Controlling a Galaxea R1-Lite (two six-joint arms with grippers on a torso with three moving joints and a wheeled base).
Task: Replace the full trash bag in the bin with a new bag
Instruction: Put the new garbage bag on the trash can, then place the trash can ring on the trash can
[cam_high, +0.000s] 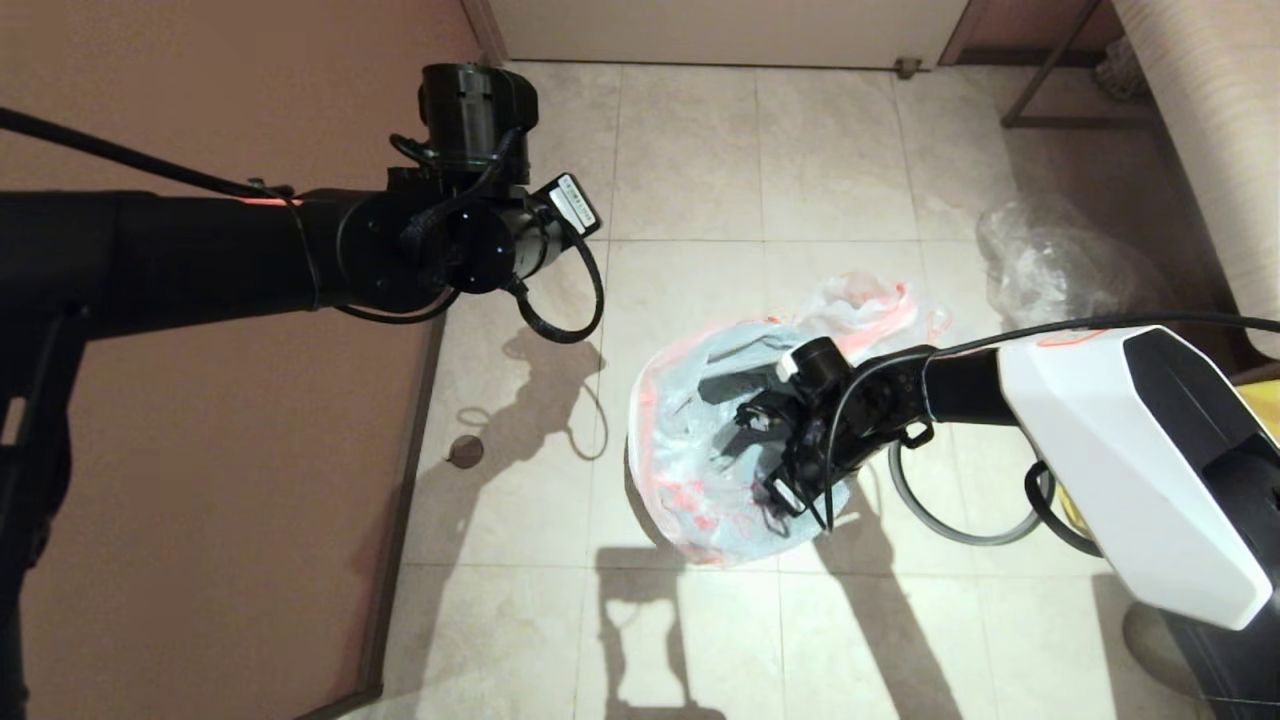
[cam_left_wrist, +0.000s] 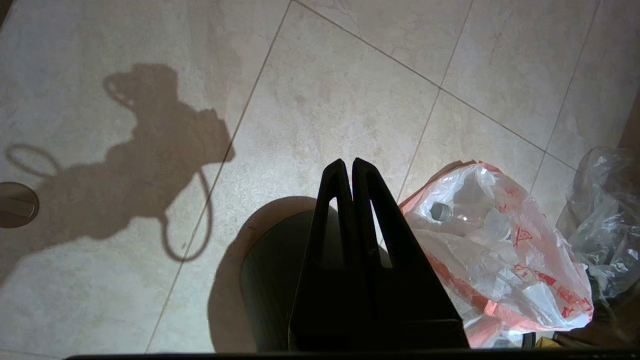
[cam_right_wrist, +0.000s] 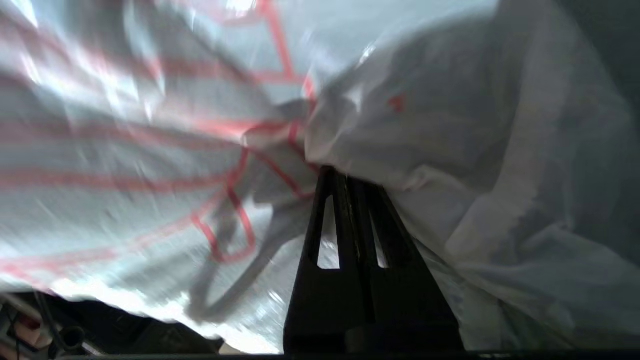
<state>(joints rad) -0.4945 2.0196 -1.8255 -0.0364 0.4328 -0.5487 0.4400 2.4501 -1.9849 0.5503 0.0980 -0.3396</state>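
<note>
Floor (cam_high: 690, 150): large pale beige stone-look tiles with thin grout lines, lit by strong light that casts hard dark shadows across the lower centre. Wall (cam_high: 200, 90): plain brownish-pink, filling the left of the frame, with a dark skirting strip (cam_high: 400, 520) at its foot. Door or panel (cam_high: 720, 30): pale, along the top edge. Metal furniture frame (cam_high: 1060, 100): thin dark legs, upper right. Floor fitting (cam_high: 465, 452): small round, dark, left of centre.

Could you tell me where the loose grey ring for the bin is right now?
In the head view, the grey ring lies flat on the tiled floor, right of the new bag, partly under the right arm.
</note>
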